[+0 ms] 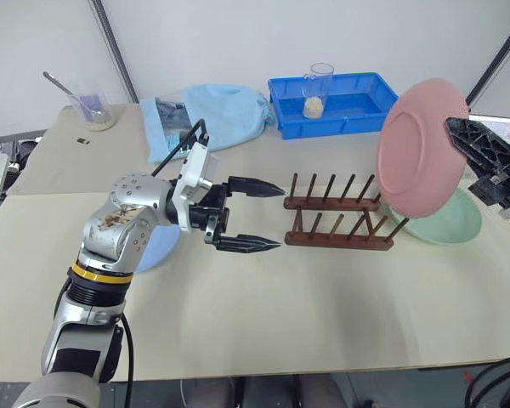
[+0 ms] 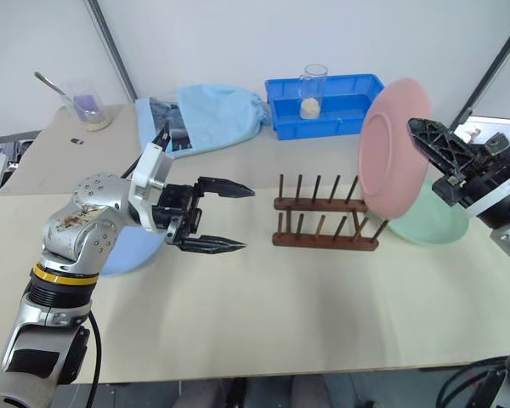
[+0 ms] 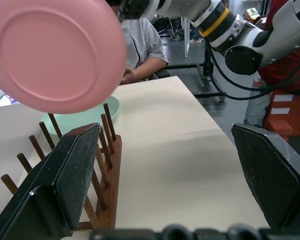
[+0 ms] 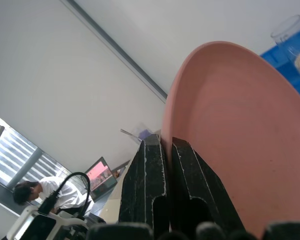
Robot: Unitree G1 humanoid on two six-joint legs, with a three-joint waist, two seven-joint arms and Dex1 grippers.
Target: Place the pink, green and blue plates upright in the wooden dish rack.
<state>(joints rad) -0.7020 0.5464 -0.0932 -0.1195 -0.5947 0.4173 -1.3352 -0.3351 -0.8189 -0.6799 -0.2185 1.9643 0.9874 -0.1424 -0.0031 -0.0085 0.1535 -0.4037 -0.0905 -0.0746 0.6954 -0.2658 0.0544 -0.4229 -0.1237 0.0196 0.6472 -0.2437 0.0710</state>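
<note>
Overhead, the right gripper (image 1: 459, 140) is pinching the pink plate (image 1: 421, 144) by its rim, holding it nearly upright just above the right end of the rack (image 1: 336, 221). The green plate (image 1: 446, 223) is lying flat on the surface (image 1: 263, 314) behind and below it, and the blue plate (image 1: 157, 248) is peeking out under the left arm. The left gripper (image 1: 253, 214) is hovering beside the rack's left end, fingers spread wide and holding nothing.

Looking along the left fingers (image 3: 65, 185), the pink plate is hanging over the far pegs, with a person (image 3: 140, 45) sitting beyond the surface.

Looking along the right fingers (image 4: 147, 190), they are pressing together on the plate's edge. That grip is looking thin to me: if the plate is coming down tilted, it may be striking a peg top, twisting in the fingers, or shoving the light rack aside.
</note>
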